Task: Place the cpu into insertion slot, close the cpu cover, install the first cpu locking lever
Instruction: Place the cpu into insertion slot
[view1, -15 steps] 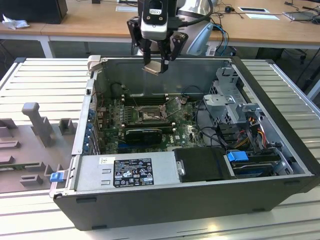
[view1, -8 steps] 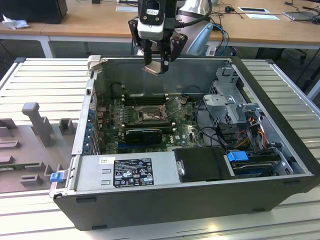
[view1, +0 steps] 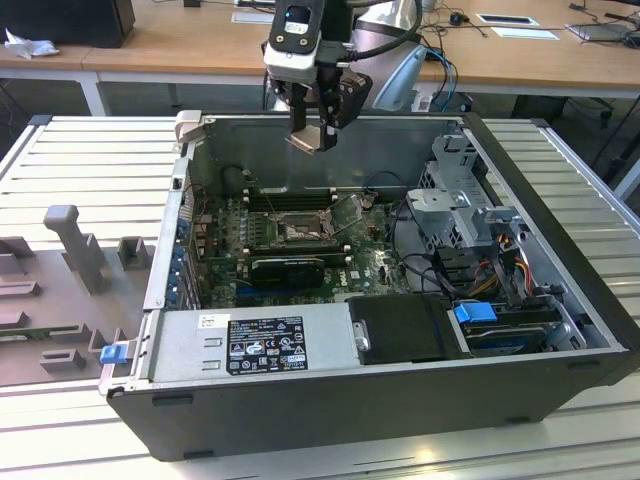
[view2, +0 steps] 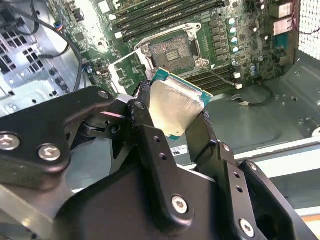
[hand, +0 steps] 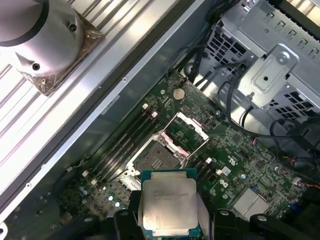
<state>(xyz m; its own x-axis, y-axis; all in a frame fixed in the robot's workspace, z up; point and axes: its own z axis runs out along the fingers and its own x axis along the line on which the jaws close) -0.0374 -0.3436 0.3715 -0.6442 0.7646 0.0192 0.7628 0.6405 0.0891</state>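
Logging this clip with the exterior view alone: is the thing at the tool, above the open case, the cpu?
Observer: Yes; in both wrist views the tool is shut on the cpu, silver top and green rim showing.
Operator: Anything sitting where it must go?
Observer: No; in the first wrist view the insertion slot lies bare.
Operator: And over that?
Observer: The cpu cover is swung open, off the slot.
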